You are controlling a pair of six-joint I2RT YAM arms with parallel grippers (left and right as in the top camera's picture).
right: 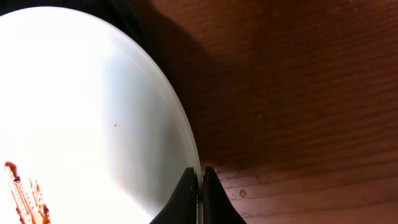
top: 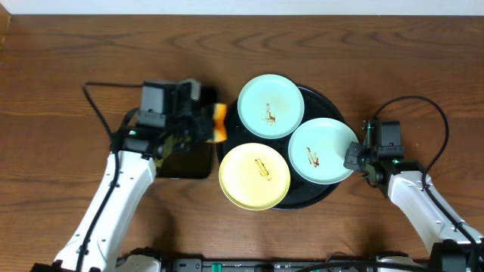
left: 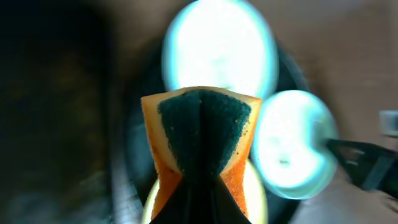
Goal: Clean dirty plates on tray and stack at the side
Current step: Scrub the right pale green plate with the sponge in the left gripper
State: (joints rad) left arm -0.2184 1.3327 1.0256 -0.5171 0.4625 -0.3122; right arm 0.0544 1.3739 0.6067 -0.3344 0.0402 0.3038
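Three plates lie on the round black tray [top: 324, 103]: a mint one [top: 271, 106] at the back, a mint one [top: 321, 151] on the right, and a yellow one [top: 255, 176] in front. Each has a brown smear at its centre. My right gripper [top: 354, 157] is shut on the right plate's rim; the right wrist view shows its jaws [right: 200, 177] pinching the plate's [right: 93, 112] edge. My left gripper [top: 214, 125] hovers left of the tray, shut on an orange sponge [left: 231, 121] with a dark green scouring face, seen blurred above the plates.
A smaller black rectangular tray [top: 185, 160] sits under the left arm, left of the round tray. Bare brown wooden table [right: 298, 93] stretches to the right of the held plate. Cables loop behind both arms.
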